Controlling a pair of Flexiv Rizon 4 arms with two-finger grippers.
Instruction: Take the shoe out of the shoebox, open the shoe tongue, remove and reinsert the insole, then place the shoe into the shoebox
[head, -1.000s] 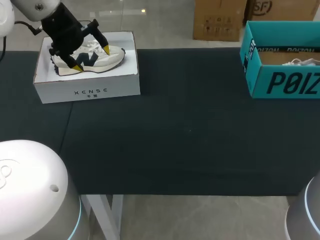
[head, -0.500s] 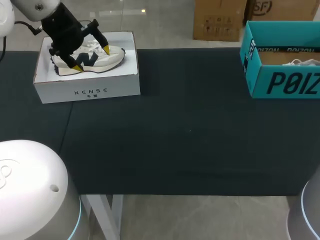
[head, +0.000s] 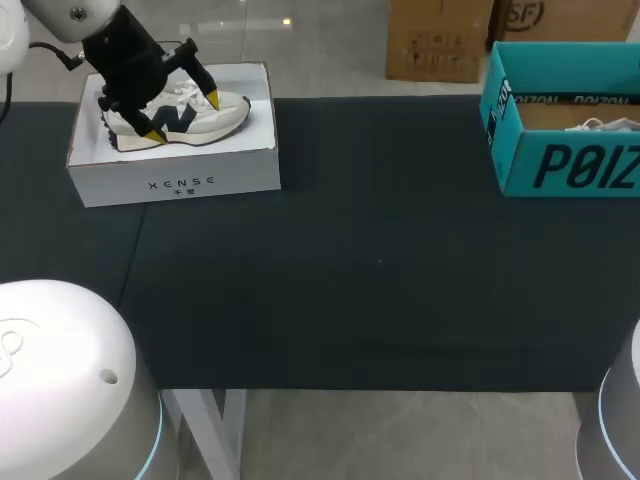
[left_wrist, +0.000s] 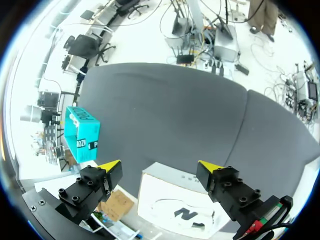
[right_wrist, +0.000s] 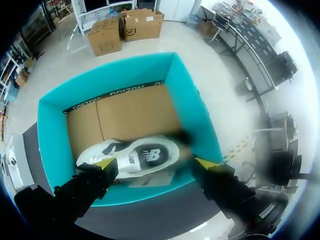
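Note:
Two shoeboxes stand on the dark table. The white shoebox at the far left holds a white sneaker with a navy logo. My left gripper hangs open just above it. In the left wrist view the left gripper is spread wide over the white shoebox and its sneaker. The teal shoebox at the far right holds a second white sneaker standing upright. My right gripper is open above that shoe, a fingertip off each end; I cannot tell if they touch it.
The broad middle of the black table mat lies between the two boxes. The teal shoebox shows far to the right of the left gripper. My arms' white bases fill the near corners.
Nothing on the table has moved and the left arm holds still. Only the right arm's base at the near right corner has shifted slightly.

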